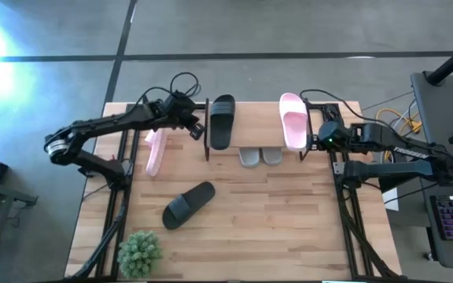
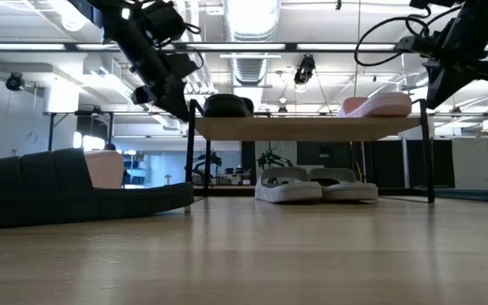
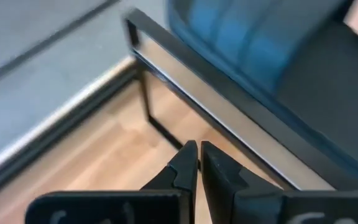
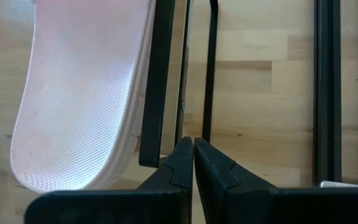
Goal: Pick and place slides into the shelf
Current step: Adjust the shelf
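Two slides lay loose on the bench (image 1: 289,236): black slide (image 1: 188,203) and pink slide (image 1: 156,151). Both end effectors, left (image 1: 197,130) and right (image 1: 316,140), were closed, empty, beside the shelf (image 1: 254,126). Light, flexible rubber; the strap was judged the best hold.

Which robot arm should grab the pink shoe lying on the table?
Probably the left: its claw hangs right beside that pink slide. The right claw is across the shelf.

No legible txt, labels, brands or nos. anywhere in view except lettering on the right arm.
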You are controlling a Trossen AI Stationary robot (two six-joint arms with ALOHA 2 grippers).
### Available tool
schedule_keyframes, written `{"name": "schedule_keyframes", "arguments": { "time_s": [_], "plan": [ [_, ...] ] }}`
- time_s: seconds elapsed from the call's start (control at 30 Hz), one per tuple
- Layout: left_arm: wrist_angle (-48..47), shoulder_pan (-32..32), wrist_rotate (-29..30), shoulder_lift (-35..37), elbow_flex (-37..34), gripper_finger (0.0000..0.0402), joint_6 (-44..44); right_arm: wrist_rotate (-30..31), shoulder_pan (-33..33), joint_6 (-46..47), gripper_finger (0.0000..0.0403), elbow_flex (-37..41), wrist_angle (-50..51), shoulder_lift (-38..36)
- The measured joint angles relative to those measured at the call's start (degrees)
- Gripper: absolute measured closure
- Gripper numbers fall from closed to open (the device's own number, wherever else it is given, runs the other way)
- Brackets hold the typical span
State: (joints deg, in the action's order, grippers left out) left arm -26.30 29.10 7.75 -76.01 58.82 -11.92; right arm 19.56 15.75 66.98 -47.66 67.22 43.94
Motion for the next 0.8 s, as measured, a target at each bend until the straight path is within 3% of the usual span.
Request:
{"name": "schedule_keyframes", "arguments": {
  "time_s": [0.33, 0.8],
  "plan": [
    [1.6, 0.0, -13.0, -0.9, -1.1, 0.0395, -1.3, 0.0, 0.0, -0.2, 0.0394, 0.0, 0.0, 0.0],
    [1.6, -1.5, -17.6, -0.8, -1.1, 0.0395, -1.4, 0.0, 0.0, -0.9, 0.0394, 0.0, 0.1, 0.0]
  ]
}}
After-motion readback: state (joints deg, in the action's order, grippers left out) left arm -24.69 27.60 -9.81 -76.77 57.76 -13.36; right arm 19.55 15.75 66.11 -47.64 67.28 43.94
